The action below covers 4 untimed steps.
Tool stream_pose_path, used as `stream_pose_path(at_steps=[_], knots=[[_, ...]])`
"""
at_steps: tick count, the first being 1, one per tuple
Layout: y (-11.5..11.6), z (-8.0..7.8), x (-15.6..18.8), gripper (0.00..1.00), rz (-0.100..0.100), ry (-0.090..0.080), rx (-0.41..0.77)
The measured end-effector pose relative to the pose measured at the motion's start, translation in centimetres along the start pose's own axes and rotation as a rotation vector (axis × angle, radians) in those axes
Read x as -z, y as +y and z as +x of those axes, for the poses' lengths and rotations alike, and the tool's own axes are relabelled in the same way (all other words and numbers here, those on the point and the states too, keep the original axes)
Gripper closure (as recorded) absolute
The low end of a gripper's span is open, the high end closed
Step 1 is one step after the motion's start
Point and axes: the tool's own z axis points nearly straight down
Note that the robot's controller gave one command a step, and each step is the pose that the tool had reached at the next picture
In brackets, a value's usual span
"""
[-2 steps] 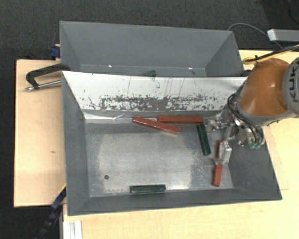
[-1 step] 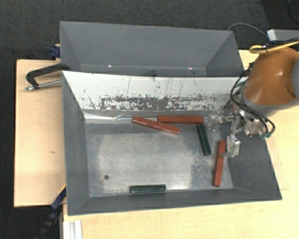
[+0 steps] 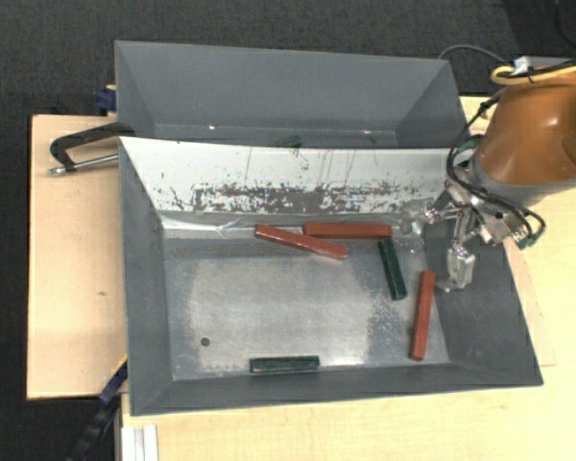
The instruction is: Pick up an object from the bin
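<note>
With the gripper (image 3: 451, 248) over the right end of the bin (image 3: 144, 286), wide or narrow we cannot tell, we should line it across the red stick (image 3: 421, 315) lying just beside it, clear of the green stick (image 3: 393, 269).

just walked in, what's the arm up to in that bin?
The arm reaches in from the right, with its gripper low over the right side of the grey bin. It sits beside the upper end of a lengthwise red stick, with a dark green stick just left of it. Nothing looks picked yet. A level red stick and a slanted red stick lie by the back wall, and a second green stick lies at the front.
</note>
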Motion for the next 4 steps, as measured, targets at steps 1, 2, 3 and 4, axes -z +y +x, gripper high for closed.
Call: stream_pose_path(at_steps=[1,2,3,4], knots=[[0.5,0.8,-6.1,0.00,-0.004,0.007,-0.220],[0.1,0.2,-8.5,0.00,0.001,-0.009,-0.228],[1.9,0.2,-6.4,0.00,-0.001,0.003,-0.068],[0.7,4.5,-3.8,0.00,-0.008,0.010,0.009]])
